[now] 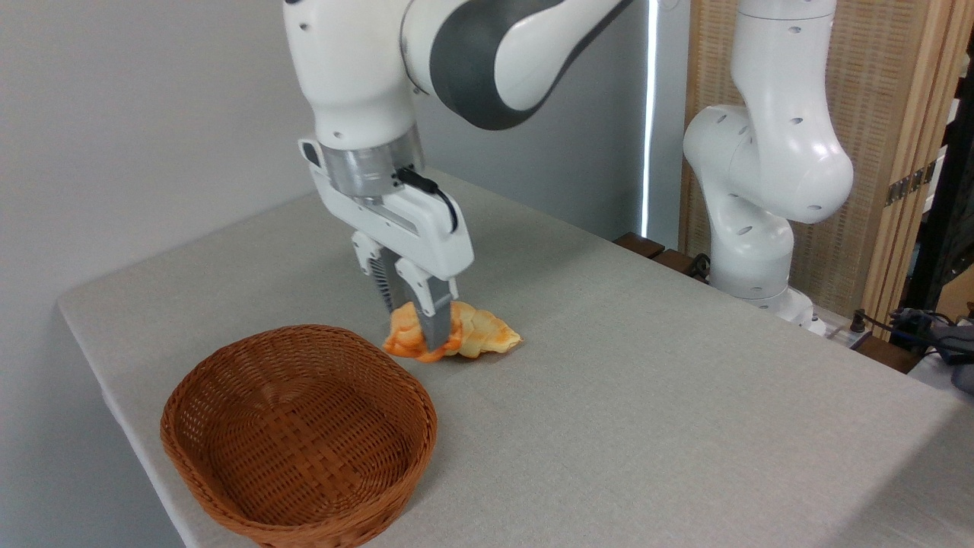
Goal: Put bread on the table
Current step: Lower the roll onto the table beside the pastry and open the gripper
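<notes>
Grey fabric counter [647, 396] fills the frame. Lower left, a brown wicker basket [228, 487] sits empty. At centre, the end effector [423, 331] is clamped on the bread [403, 339], low at the counter beside a longer loaf [491, 335]. Carrying it to the basket and letting go seem left.

A plain grey room around my worktop.

Behind me and to my left stands a bare pale grey wall [137, 114]. A thin bright strip of light [649, 114] runs vertically where that wall ends. Right of it I see a woven reed screen [875, 114] in a light wooden frame [924, 152]. Low at the far right, dark cables [883, 326] and some dark gear [943, 335] lie in shadow, too dim for me to identify.
</notes>
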Controlling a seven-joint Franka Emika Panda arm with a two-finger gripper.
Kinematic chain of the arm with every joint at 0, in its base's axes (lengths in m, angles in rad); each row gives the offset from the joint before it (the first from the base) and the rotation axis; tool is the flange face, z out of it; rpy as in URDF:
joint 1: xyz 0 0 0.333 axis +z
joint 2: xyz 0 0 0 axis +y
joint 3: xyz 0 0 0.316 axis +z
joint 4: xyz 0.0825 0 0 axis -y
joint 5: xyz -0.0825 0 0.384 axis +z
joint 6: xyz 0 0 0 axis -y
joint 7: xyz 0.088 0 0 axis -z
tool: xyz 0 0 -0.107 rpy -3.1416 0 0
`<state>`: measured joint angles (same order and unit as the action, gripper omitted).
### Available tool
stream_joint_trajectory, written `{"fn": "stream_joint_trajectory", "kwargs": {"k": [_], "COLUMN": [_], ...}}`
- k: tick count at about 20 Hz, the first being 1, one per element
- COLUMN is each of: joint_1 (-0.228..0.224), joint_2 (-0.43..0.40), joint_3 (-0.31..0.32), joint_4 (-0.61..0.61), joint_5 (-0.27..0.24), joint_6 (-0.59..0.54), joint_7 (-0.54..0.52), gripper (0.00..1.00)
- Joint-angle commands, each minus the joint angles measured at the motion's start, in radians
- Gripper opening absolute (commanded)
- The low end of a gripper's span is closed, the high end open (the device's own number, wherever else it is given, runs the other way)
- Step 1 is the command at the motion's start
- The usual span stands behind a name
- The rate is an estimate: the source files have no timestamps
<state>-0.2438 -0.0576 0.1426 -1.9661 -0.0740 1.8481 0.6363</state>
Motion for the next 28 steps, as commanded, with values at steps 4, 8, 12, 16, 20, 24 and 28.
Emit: {"fn": "stream_joint_trajectory", "kwargs": {"k": [4, 8, 12, 16, 20, 24, 28], "joint_1": [-0.011, -0.009, -0.008, -0.008, -0.008, -0.008, -0.008], "joint_2": [-0.044, -0.038, -0.041, -0.039, -0.039, -0.039, -0.039], "joint_3": [0.011, 0.011, 0.012, 0.012, 0.012, 0.012, 0.012], "joint_4": [-0.071, -0.071, -0.068, -0.069, -0.068, -0.068, -0.066], "joint_5": [-0.003, -0.003, -0.001, -0.001, -0.001, -0.001, -0.001], "joint_6": [-0.082, -0.104, -0.102, -0.104, -0.102, -0.101, -0.099], "joint_7": [0.037, 0.043, 0.045, 0.045, 0.045, 0.045, 0.045], "gripper": [0.49, 0.84, 1.0, 1.0, 1.0, 1.0, 1.0]}}
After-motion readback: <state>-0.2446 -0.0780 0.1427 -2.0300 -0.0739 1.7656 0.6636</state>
